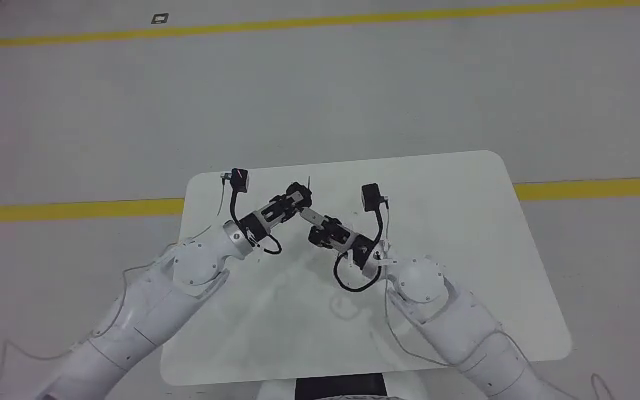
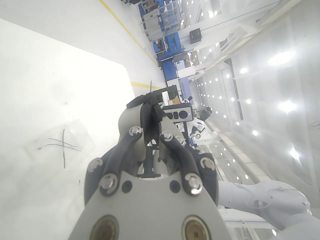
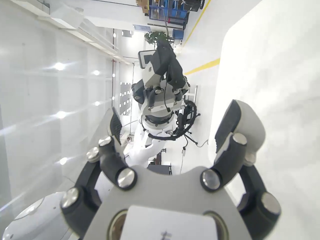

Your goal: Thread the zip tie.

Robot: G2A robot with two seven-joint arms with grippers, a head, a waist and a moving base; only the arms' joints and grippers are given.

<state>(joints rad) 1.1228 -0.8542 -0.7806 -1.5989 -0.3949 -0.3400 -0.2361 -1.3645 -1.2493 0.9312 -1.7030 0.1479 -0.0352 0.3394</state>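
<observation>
The left arm (image 1: 200, 265) and the right arm (image 1: 420, 280) meet over the middle of a white surface (image 1: 450, 220); their ends sit close together, up in the air. The left fingers (image 2: 146, 116) are squeezed tight on a thin black zip tie (image 2: 151, 87); the tip of the tie pokes out past the fingertips like a little stick, and it is held up off the surface. From above, that tip (image 1: 310, 184) shows as a tiny dark line next to the place where the two arms meet. The right fingers (image 3: 225, 123) are spread wide with nothing between them; they face the left fingers from just beside them and do not touch the tie. In the right wrist view, the left fingers sit a little way off with their black pads pressed together. A few more thin black ties (image 2: 62, 146) lie crossed over each other on the surface, well apart from the arms; they seem to rest by a see-through bag (image 2: 80, 128), but I cannot tell if they are on it or in it. A yellow line (image 1: 320, 22) runs across the floor beyond the surface.
</observation>
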